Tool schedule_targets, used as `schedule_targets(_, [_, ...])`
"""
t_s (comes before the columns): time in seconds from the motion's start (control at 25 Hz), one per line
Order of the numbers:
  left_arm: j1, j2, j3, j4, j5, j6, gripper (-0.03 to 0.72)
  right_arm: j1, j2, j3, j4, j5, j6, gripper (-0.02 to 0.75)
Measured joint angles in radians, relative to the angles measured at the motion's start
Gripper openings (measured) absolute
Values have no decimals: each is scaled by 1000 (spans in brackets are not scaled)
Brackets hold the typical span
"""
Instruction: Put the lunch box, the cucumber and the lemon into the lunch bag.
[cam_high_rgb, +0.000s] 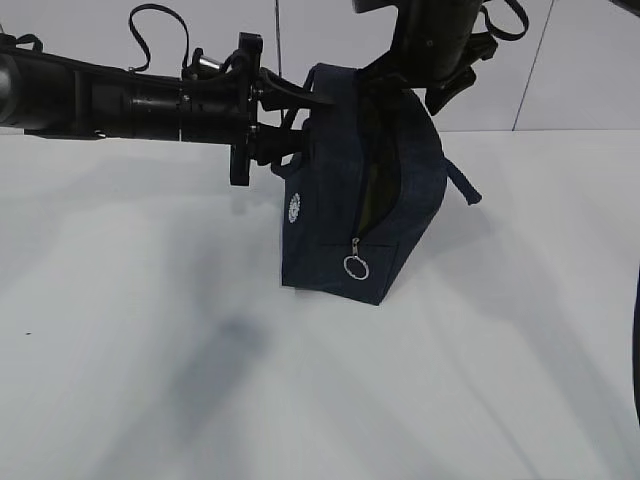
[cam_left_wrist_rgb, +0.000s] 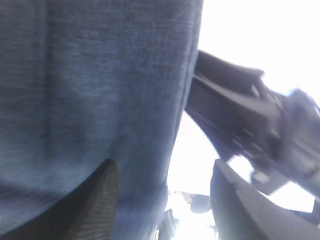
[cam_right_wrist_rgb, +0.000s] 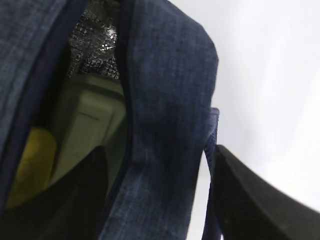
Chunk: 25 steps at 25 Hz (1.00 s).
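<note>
Lunch bag (cam_high_rgb: 360, 190) stands tilted on tabletop (cam_high_rgb: 150, 380), zipper gaping. Inside I see lunch box (cam_right_wrist_rgb: 92, 125) and lemon (cam_right_wrist_rgb: 32, 160); cucumber not visible. Left gripper (cam_left_wrist_rgb: 162, 200) and right gripper (cam_right_wrist_rgb: 160, 195) straddle its fabric, jaws apart, apparently steadying it.

Both arms are matte black. The left arm (cam_high_rgb: 110, 95) is a thick round tube with a looped black cable (cam_high_rgb: 160, 35) above it. The left gripper (cam_left_wrist_rgb: 165, 200) has dark, finely ribbed fingers (cam_left_wrist_rgb: 97, 200).
</note>
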Motion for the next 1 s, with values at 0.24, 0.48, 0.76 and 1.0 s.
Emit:
schedule_targets(0.24, [23,0,0,-7,66,-4,419,0,-23,-17,24,0,1,490])
schedule_targets(0.48, [91,0,0,2,79,-15,424,0,-91,-19,28,0,1,491])
schedule_targets(0.76, [148,0,0,135,79,-46,362,0,-117,-19,25,0,1,491])
schedule_targets(1.0, [150,0,0,171,84,-55,321,-47,-69,-6,66,0,10,479])
